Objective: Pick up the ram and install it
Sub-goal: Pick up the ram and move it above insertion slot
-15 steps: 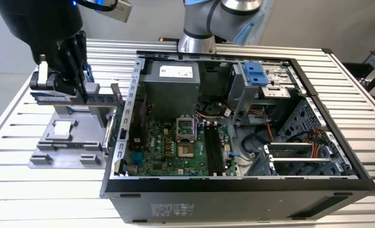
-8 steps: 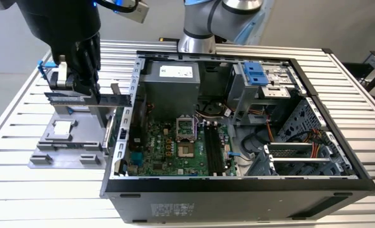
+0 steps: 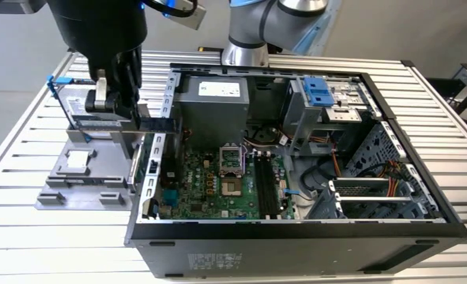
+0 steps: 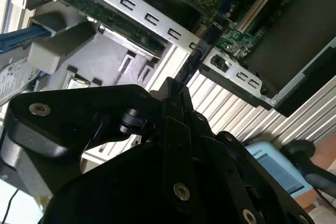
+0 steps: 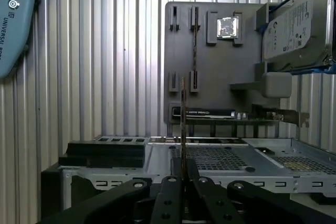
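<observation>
The surface (image 3: 28,236) is showing ribbed, matt silver metal slats. The computer case (image 3: 296,254) is wearing smooth black paint outside and showing bare grey sheet metal inside. The parts holder (image 3: 83,177) is looking like matt grey plastic. The motherboard (image 3: 209,189) is gleaming glossy green. The fingers (image 5: 169,203) are appearing matt black, and the ram (image 5: 182,124) between them is showing a thin, dark, dull edge

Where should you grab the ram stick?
Pinch the ram across its two broad flat faces, coming in over a thin edge, as the fingers do now. It is a thin flat stick, so probably only the faces give a steady hold.
</observation>
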`<state>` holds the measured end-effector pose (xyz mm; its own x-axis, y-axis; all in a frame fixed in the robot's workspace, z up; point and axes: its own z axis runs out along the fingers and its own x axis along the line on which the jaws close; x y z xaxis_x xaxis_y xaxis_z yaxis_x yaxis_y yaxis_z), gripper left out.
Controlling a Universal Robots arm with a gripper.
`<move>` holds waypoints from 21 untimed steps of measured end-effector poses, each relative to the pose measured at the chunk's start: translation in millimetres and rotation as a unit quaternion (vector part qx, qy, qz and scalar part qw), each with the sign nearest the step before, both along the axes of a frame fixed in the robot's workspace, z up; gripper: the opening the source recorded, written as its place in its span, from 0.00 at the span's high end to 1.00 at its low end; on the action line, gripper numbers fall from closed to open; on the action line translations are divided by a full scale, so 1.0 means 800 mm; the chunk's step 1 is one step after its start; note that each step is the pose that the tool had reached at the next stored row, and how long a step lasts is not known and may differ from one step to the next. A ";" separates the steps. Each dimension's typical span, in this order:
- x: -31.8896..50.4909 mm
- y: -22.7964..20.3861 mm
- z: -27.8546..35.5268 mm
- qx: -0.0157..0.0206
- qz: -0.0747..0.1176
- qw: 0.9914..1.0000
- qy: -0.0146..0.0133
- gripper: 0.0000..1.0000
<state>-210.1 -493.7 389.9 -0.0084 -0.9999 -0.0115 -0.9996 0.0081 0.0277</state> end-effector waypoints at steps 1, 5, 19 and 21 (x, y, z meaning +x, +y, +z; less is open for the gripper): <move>0.003 0.0000 0.0000 0.000 0.000 1.000 0.000 1.00; 0.016 0.0000 0.0000 0.000 0.000 1.000 0.001 1.00; 0.065 0.0000 0.0000 0.000 0.000 1.000 0.005 1.00; 0.071 0.0000 0.0000 0.000 0.000 1.000 0.006 1.00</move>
<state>-153.4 -493.7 389.9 -0.0085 -0.9999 -0.0111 -0.9992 0.0081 0.0387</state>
